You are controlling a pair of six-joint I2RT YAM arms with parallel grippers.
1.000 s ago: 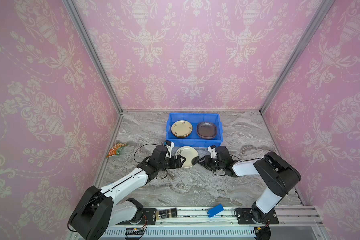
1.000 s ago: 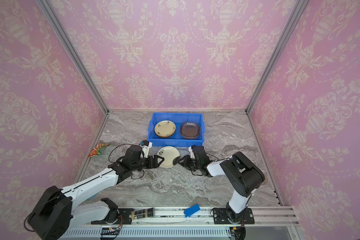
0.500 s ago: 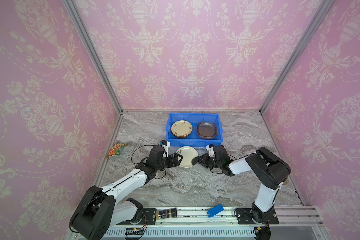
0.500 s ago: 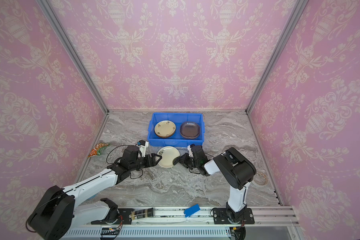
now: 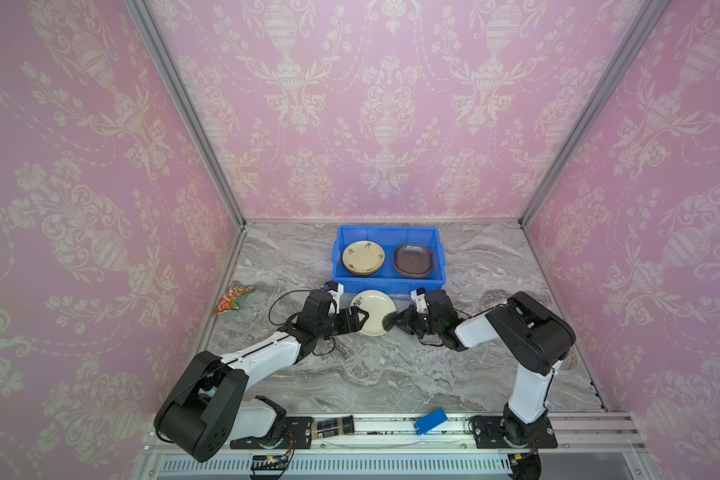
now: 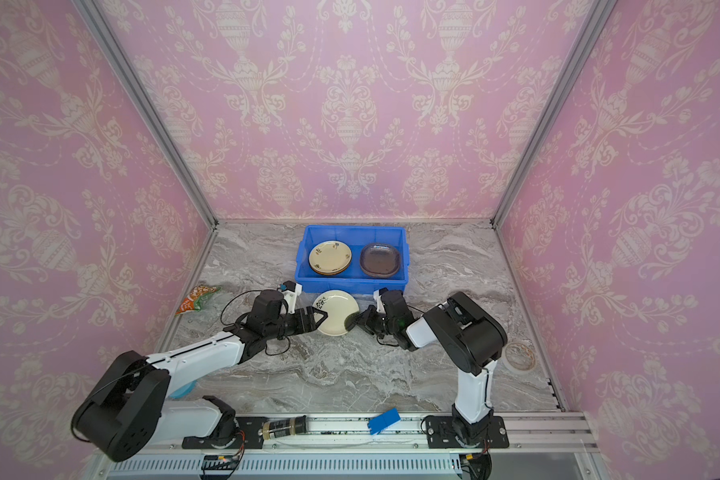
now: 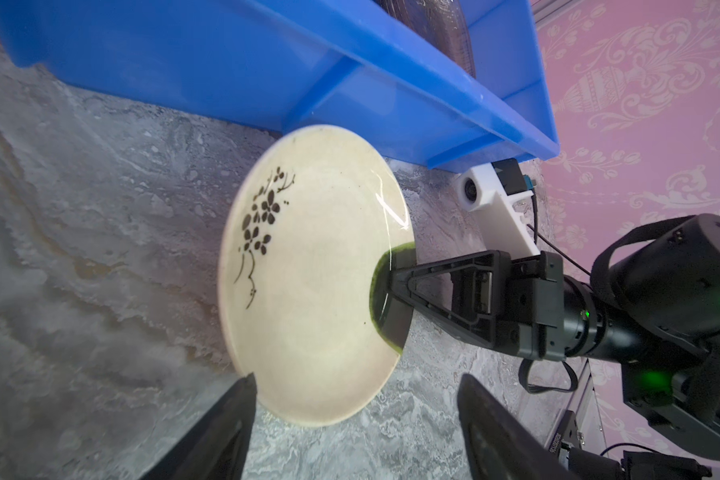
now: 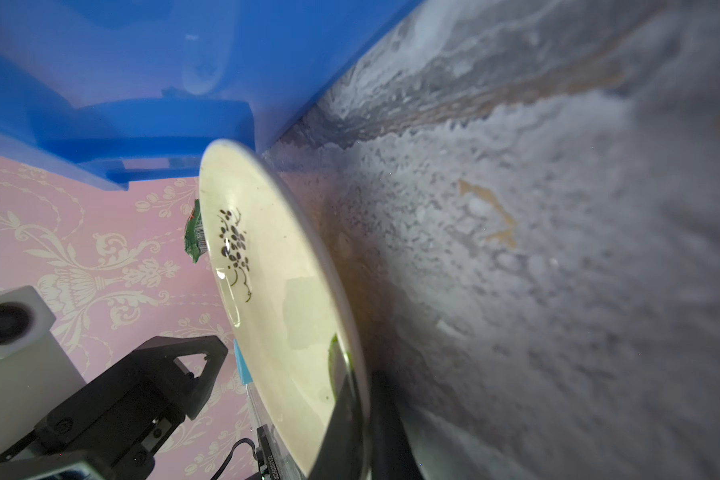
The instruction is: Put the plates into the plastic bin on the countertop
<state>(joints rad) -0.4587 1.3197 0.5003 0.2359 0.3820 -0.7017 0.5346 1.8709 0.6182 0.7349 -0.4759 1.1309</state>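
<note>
A cream floral plate (image 5: 373,311) (image 6: 335,311) lies on the marble countertop (image 5: 350,374), just in front of the blue plastic bin (image 5: 387,286) (image 6: 350,284). My right gripper (image 5: 391,322) (image 8: 362,399) is shut on the plate's right rim, one finger above and one below. My left gripper (image 5: 360,322) (image 7: 358,380) stands open at the plate's left edge, and the rim (image 7: 308,270) reaches just between its fingers. Inside the bin sit a stack of cream plates (image 5: 363,257) and a smoky glass plate (image 5: 413,259).
An orange-green fan-shaped piece (image 5: 233,297) lies near the left wall. A ring of tape (image 6: 519,356) lies behind the right arm. On the front rail are a small blue card (image 5: 430,419) and a small jar (image 5: 333,426).
The right gripper's jaws have closed onto the plate's right rim. The left gripper has drawn back slightly and stays open. The plate has not visibly moved.
</note>
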